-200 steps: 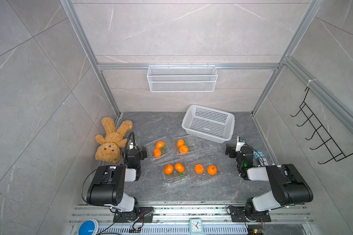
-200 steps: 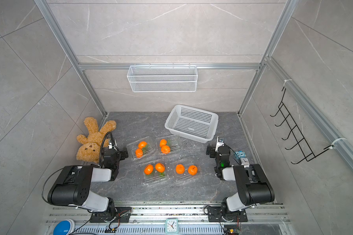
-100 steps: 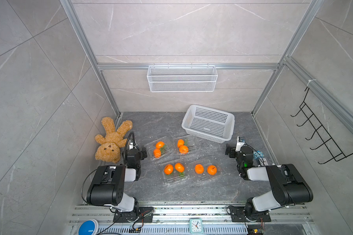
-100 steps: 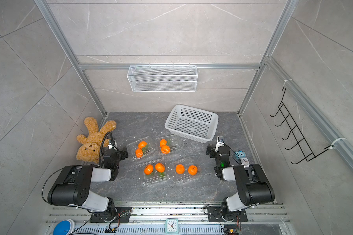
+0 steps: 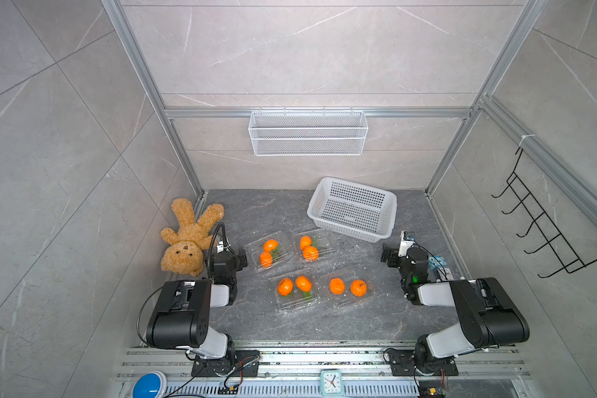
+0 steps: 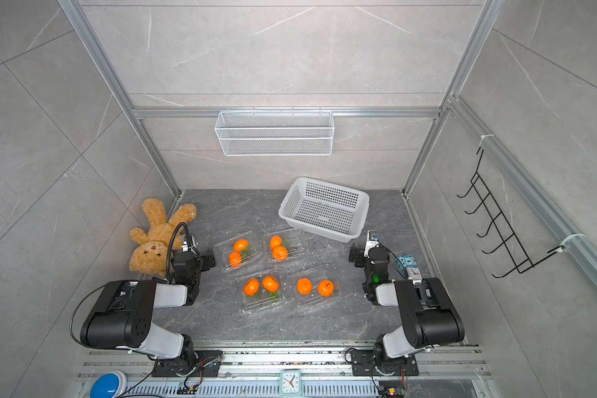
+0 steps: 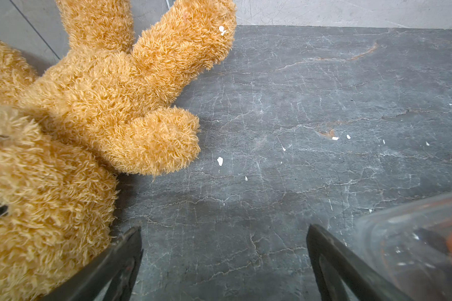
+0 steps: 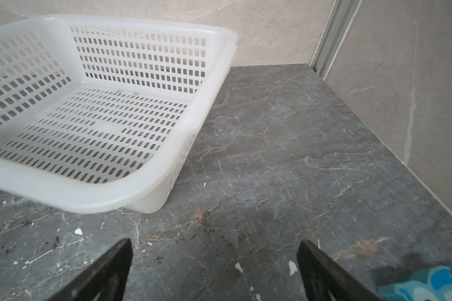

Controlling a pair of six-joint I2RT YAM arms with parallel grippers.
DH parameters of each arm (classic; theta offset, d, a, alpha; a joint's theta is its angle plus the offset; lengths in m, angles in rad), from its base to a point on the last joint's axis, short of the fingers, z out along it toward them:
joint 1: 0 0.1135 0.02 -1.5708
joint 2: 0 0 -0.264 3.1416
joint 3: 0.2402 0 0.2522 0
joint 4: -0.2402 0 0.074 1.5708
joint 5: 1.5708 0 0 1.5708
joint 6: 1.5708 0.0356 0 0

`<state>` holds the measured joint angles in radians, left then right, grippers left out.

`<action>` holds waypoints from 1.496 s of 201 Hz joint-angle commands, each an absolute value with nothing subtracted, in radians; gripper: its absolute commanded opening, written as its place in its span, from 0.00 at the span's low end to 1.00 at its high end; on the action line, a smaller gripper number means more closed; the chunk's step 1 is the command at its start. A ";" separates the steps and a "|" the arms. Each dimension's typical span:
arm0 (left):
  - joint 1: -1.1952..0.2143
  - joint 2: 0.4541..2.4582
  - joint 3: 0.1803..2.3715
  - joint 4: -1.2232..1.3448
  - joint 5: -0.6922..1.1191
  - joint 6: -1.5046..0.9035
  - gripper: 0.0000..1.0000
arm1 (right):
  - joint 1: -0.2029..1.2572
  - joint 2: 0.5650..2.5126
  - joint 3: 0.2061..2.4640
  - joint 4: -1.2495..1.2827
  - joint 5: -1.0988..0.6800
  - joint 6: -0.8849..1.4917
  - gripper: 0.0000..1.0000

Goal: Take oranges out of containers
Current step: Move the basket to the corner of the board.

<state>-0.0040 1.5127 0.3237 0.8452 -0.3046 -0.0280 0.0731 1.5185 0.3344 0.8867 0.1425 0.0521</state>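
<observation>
The dark stone tabletop (image 5: 290, 327) carries nearly everything. The wire wall basket (image 5: 307, 132) hangs on the back wall, far ahead of both claws and above them. The white perforated basket (image 5: 352, 210) sits on the tabletop ahead of the right claw (image 8: 214, 245) and towards its left, apart from it. Its near corner looms large in the right wrist view. The teddy bear (image 5: 187, 237) lies face up just beside the left claw (image 7: 223, 234), on that claw's left, with its fur against the left finger in the left wrist view.

Both claws are released: the jaws are spread wide over bare tabletop with nothing between them.

The four clear containers (image 5: 295, 303) stand in two rows of two between the claws, to the right of the left claw and to the left of the right one. The far-left container lies just beside the left claw's right finger, and the others are well apart from either claw. Whether the lids are shut cannot be told.

The eight oranges (image 5: 285, 286) lie inside the containers, two in each, and neither claw touches any. A small blue patterned object (image 8: 423, 284) sits just beside the right claw's right finger.
</observation>
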 commanded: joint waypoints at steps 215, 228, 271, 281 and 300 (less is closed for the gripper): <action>-0.350 1.525 1.217 -0.380 0.027 -0.767 1.00 | 0.068 1.651 1.208 -0.526 0.048 0.500 0.73; -0.362 1.534 1.212 -0.372 0.027 -0.771 1.00 | 0.068 1.671 1.216 -0.514 0.039 0.497 0.70; -0.403 1.599 1.247 -0.364 0.078 -0.801 1.00 | 0.063 1.763 1.276 -0.519 0.054 0.490 0.57; -0.418 1.609 1.261 -0.364 0.077 -0.799 1.00 | 0.059 1.761 1.277 -0.514 0.060 0.493 0.54; -0.442 1.626 1.281 -0.360 0.075 -0.800 1.00 | 0.050 1.763 1.290 -0.523 0.076 0.495 0.45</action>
